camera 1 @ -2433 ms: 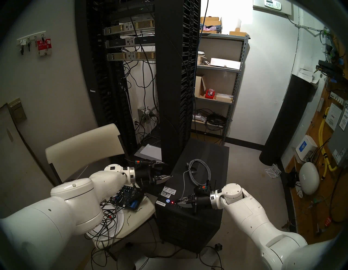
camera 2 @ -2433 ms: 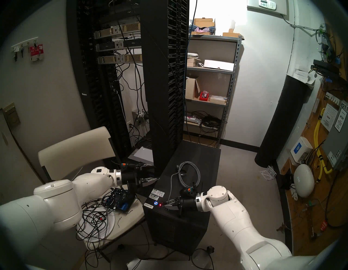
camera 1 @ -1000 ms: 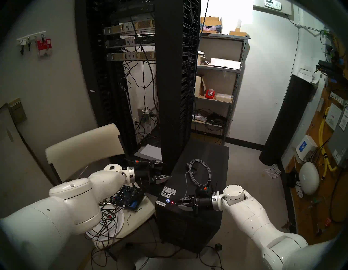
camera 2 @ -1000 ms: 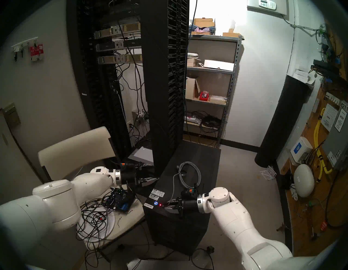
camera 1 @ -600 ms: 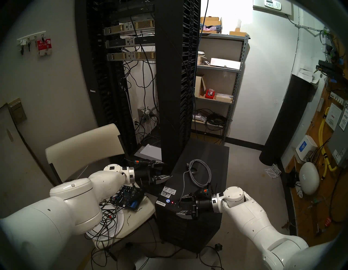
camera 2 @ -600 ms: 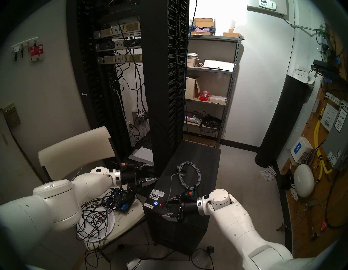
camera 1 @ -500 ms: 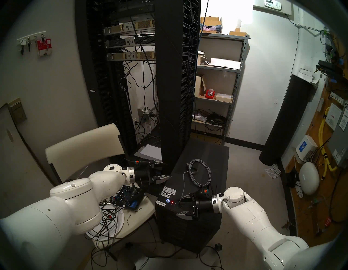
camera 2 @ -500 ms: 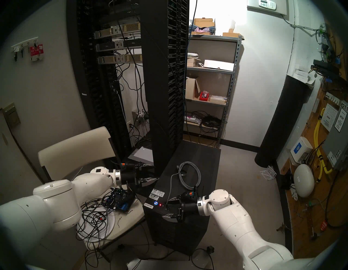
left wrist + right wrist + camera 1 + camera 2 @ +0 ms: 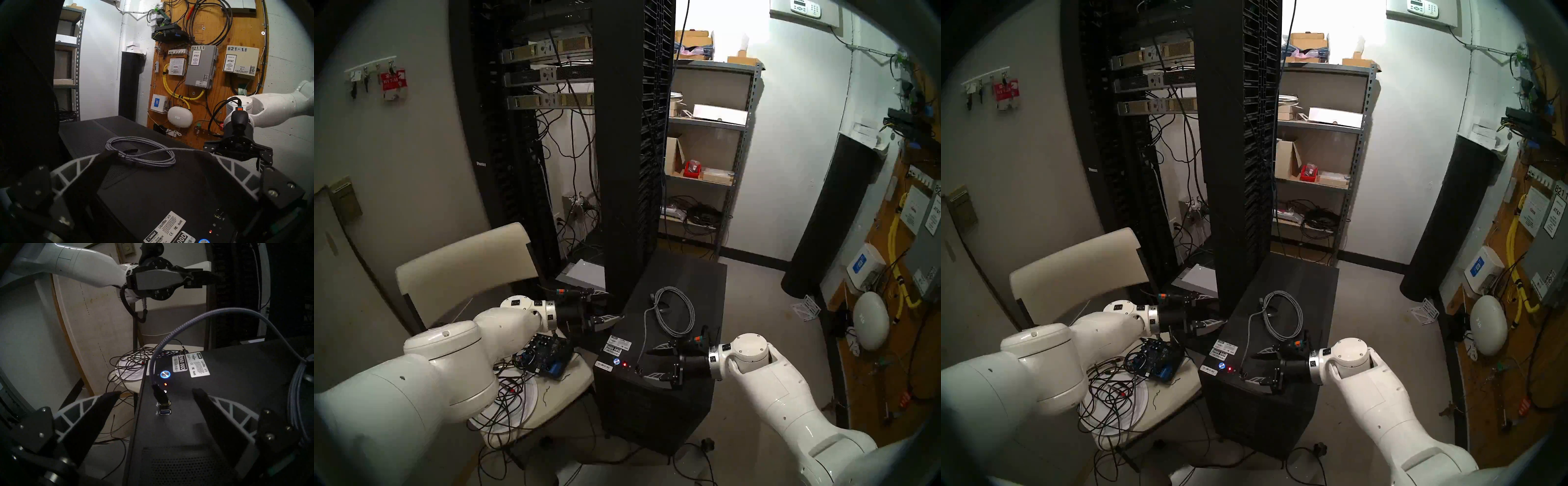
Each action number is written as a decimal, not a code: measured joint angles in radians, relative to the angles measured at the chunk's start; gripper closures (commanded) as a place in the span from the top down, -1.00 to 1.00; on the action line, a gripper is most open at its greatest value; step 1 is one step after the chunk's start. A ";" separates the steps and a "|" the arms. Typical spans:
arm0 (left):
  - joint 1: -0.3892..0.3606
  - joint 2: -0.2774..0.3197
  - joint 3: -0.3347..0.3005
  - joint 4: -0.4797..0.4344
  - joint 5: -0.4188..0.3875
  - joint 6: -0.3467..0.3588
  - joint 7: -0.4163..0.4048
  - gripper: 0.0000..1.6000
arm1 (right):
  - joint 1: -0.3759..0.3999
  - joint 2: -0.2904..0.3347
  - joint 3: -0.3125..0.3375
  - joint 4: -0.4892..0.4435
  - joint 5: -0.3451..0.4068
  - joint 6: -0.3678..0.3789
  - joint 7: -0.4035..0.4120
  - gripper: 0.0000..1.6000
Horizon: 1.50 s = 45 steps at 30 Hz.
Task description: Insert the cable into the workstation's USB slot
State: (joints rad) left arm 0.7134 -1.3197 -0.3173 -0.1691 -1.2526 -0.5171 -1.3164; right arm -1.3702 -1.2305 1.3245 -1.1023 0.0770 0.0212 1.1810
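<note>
The black workstation (image 9: pixel 667 407) stands on the floor with a blue round light (image 9: pixel 165 374) and a red LED on its top front. The grey braided cable (image 9: pixel 676 312) lies coiled on its top. One strand arcs forward, and its dark plug (image 9: pixel 161 398) sits in the upper USB slot, above a free blue slot (image 9: pixel 164 412). My right gripper (image 9: pixel 156 392) is open, a finger on each side of the plug and a little behind it, touching nothing. My left gripper (image 9: pixel 614 305) hangs open at the workstation's left top edge, empty.
A cream chair (image 9: pixel 466 268) to the left carries tangled black wires and a blue circuit board (image 9: pixel 544 356). A tall black server rack (image 9: pixel 629 152) rises just behind the workstation. A metal shelf (image 9: pixel 707 135) stands at the back, and a plywood wall board with yellow cables (image 9: pixel 894 237) is on the right.
My right gripper opened, let go of the cable's plug and drew back to the right. The plug stays in the slot. The left arm has not moved.
</note>
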 measured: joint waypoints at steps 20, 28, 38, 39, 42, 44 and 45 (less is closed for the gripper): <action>0.009 0.054 0.009 -0.077 0.002 0.123 -0.058 1.00 | -0.062 0.028 0.055 -0.080 0.002 0.007 -0.043 1.00; 0.047 0.092 -0.010 -0.161 -0.018 0.158 -0.063 1.00 | -0.080 0.038 0.078 -0.109 0.002 0.004 -0.061 1.00; 0.107 0.158 -0.018 -0.316 -0.030 0.192 0.005 1.00 | -0.100 0.045 0.097 -0.136 0.003 0.003 -0.073 1.00; 0.111 0.163 -0.018 -0.327 -0.030 0.194 0.013 1.00 | -0.101 0.045 0.098 -0.137 0.003 0.003 -0.074 1.00; 0.123 0.184 -0.018 -0.376 -0.030 0.200 0.054 1.00 | -0.104 0.045 0.101 -0.140 0.003 0.003 -0.075 1.00; 0.128 0.195 -0.018 -0.400 -0.029 0.203 0.075 1.00 | -0.105 0.045 0.102 -0.141 0.003 0.002 -0.077 1.00; 0.132 0.202 -0.018 -0.415 -0.028 0.205 0.087 1.00 | -0.105 0.045 0.103 -0.142 0.003 0.001 -0.078 1.00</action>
State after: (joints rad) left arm 0.8449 -1.1181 -0.3348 -0.5844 -1.2809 -0.3121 -1.2296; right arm -1.4751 -1.1859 1.4272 -1.2445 0.0801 0.0221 1.1029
